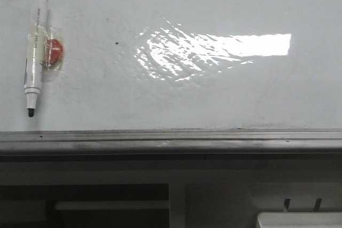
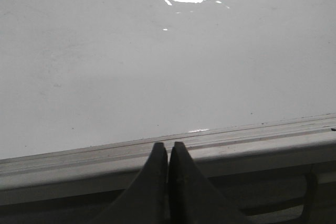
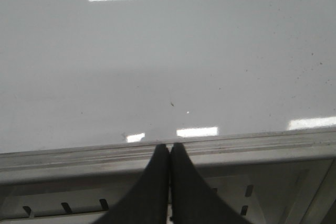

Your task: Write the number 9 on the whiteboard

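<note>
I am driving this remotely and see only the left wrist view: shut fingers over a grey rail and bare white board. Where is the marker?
Observer: The marker lies on the whiteboard at the robot's far left, cap off, tip pointing toward the rail.
Operator: Anything attached to it?
Observer: A small red piece under clear tape sits against its right side.
Operator: What is the right arm doing?
Observer: The right gripper is shut and empty, hanging over the rail, like the left gripper.
Operator: Any 9 drawn?
Observer: No clear drawn line shows on the board, only specks and glare.
</note>
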Available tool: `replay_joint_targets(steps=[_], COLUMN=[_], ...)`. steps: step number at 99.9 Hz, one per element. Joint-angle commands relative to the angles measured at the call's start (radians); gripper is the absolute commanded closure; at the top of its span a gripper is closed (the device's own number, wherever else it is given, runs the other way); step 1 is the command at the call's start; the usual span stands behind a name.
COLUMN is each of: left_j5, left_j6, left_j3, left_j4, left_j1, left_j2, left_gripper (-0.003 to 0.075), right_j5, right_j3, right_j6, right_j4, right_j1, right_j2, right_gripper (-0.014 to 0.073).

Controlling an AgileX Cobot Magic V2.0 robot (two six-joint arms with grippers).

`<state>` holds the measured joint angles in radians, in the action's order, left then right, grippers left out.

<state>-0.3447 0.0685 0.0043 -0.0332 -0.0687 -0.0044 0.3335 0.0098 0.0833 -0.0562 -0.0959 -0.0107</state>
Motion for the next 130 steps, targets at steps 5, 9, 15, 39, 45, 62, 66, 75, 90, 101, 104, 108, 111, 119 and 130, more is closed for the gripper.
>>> replay_joint_targets(steps=[5,9,15,39,45,62,66,75,90,101,104,108,111,119,130], left_j5=[0.047,0.047,0.047,0.047,0.049,0.054,0.066,0.116,0.205,0.227,0.227,0.227,0.227,0.229,0.231], left_j6=[-0.005,-0.005,-0.005,-0.005,-0.005,-0.005,-0.005,-0.005,-0.005,-0.005,-0.005,-0.005,-0.005,-0.005,-0.005], left_j3=[0.041,0.041,0.041,0.041,0.041,0.041,0.041,0.041,0.041,0.041,0.041,0.041,0.041,0.041,0.041], left_j4=[0.001,0.001,0.001,-0.004,-0.004,-0.048,-0.086,-0.160,-0.165,-0.165,-0.165,-0.165,-0.165,-0.165,-0.165], left_j1=[-0.001,-0.001,-0.001,-0.001,-0.001,-0.001,-0.001,-0.001,-0.001,-0.001,-0.001,-0.001,-0.001,-0.001,-0.001], left_j2=[-0.027,-0.027,-0.027,-0.027,-0.027,-0.027,-0.027,-0.027,-0.027,-0.027,-0.027,-0.027,-0.027,-0.027,-0.027], left_gripper=[0.0740,0.0740,0.0740,0.0740,0.0740,0.0740,0.0740,0.0740,0.0740,0.0740,0.0740,0.0740,0.0740,0.0740,0.0740], right_j5=[-0.018,-0.018,-0.018,-0.018,-0.018,-0.018,-0.018,-0.018,-0.020,-0.044,-0.058,-0.075,-0.096,-0.150,-0.223], right_j3=[0.027,0.027,0.027,0.027,0.027,0.027,0.027,0.027,0.027,0.027,0.027,0.027,0.027,0.027,0.027], right_j6=[-0.006,-0.006,-0.006,-0.006,-0.006,-0.006,-0.006,-0.006,-0.006,-0.006,-0.006,-0.006,-0.006,-0.004,-0.004], right_j4=[-0.002,-0.002,-0.002,-0.002,-0.002,-0.002,-0.002,-0.004,-0.011,-0.011,-0.010,-0.004,-0.001,0.007,0.007], right_j1=[-0.006,-0.006,-0.006,-0.006,-0.006,-0.006,-0.006,-0.006,-0.006,-0.006,-0.006,-0.006,-0.006,-0.006,-0.006], right_j2=[-0.014,-0.014,-0.014,-0.014,-0.014,-0.014,-0.014,-0.014,-0.014,-0.014,-0.014,-0.014,-0.014,-0.014,-0.014], right_gripper=[0.0663,0.0663,0.0663,0.0663,0.0663,0.0663,0.0663,0.0663,0.0663,0.0663,0.0663,0.0663,0.0663,0.0663,0.0663])
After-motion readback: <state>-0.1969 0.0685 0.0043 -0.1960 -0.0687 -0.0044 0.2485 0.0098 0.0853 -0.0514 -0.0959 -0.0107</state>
